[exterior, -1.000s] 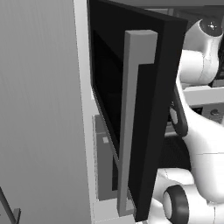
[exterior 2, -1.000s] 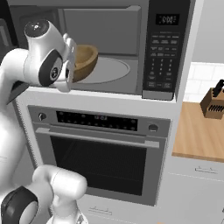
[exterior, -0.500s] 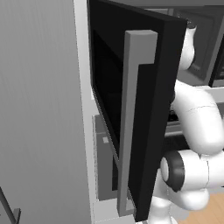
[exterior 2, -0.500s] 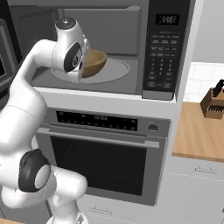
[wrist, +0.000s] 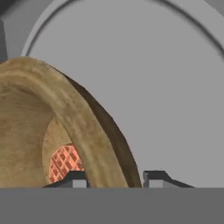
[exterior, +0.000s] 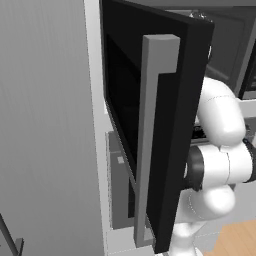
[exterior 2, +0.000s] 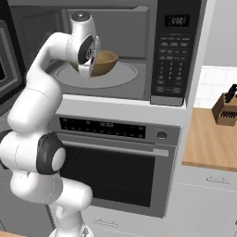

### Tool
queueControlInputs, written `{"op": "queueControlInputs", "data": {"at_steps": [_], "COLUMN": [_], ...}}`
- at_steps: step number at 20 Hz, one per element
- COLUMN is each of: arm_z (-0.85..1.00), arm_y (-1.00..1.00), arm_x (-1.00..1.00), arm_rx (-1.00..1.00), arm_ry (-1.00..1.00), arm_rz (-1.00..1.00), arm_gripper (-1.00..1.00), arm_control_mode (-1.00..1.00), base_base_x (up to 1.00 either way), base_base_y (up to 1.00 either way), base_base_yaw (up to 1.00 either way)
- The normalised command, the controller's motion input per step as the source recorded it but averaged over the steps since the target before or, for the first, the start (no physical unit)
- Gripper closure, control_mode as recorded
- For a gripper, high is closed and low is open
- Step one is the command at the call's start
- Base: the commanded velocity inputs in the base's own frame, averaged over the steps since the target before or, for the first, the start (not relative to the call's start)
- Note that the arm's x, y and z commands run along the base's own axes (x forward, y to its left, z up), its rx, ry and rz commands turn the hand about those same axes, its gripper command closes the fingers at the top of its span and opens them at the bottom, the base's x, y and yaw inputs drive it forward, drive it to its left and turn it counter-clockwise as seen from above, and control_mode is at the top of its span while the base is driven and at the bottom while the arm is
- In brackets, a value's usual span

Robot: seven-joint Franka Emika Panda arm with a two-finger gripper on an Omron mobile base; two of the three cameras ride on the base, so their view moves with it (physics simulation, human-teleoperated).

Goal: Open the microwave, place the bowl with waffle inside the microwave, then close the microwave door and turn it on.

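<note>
**Bowl held over the turntable**

The microwave stands open, its door swung wide to the left with the grey handle facing out. The arm reaches into the cavity. The gripper pinches the wooden bowl by its rim, one finger inside and one outside the wall. The waffle lies in the bowl's bottom. The bowl sits tilted above the round grey turntable; whether it touches the plate cannot be told. Below is the oven.
</note>
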Motion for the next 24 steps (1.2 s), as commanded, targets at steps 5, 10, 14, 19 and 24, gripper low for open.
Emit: {"op": "queueControlInputs", "data": {"at_steps": [5, 10, 14, 19, 24], "arm_z": [-0.11, -0.18, -0.64, 0.25, 0.72], "arm_y": [0.0, -0.06, -0.49, -0.54, -0.32], "arm_x": [-0.33, -0.56, -0.9, -1.0, -1.0], "arm_rx": [0.01, 0.09, 0.35, 0.32, 0.1], "arm_ry": [-0.14, -0.39, -0.65, -0.58, -0.26], "arm_rz": [0.0, 0.0, -0.01, -0.03, -0.01], "arm_gripper": [-1.0, -1.0, -1.0, -1.0, -1.0], "arm_control_mode": [-1.0, -1.0, -1.0, -1.0, -1.0], "base_base_x": [0.0, 0.0, 0.0, 0.0, 0.0], "base_base_y": [0.0, 0.0, 0.0, 0.0, 0.0], "base_base_yaw": [0.0, 0.0, 0.0, 0.0, 0.0]}}
